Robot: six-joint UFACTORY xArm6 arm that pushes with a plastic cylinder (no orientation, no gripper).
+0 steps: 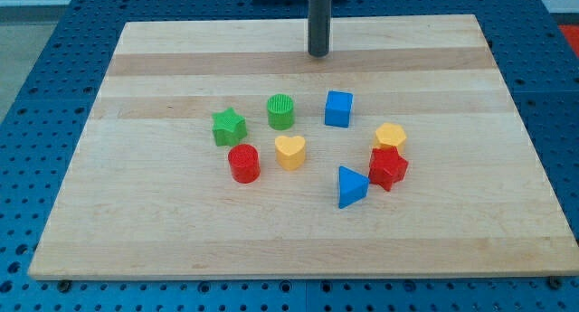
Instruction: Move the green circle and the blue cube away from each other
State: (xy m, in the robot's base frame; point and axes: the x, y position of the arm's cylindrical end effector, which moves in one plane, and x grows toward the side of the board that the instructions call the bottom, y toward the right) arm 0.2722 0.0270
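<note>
The green circle [281, 111] stands on the wooden board [163, 212], just left of the blue cube [338, 108], with a small gap between them. My tip [318, 54] is the lower end of a dark rod near the view's top. It sits above both blocks, a little closer to the blue cube, and touches neither.
A green star [229, 127] lies left of the green circle. A red cylinder [243, 163] and a yellow heart [290, 152] lie below it. A yellow hexagon [391, 136], a red star-like block [388, 168] and a blue triangle [351, 186] lie at the right.
</note>
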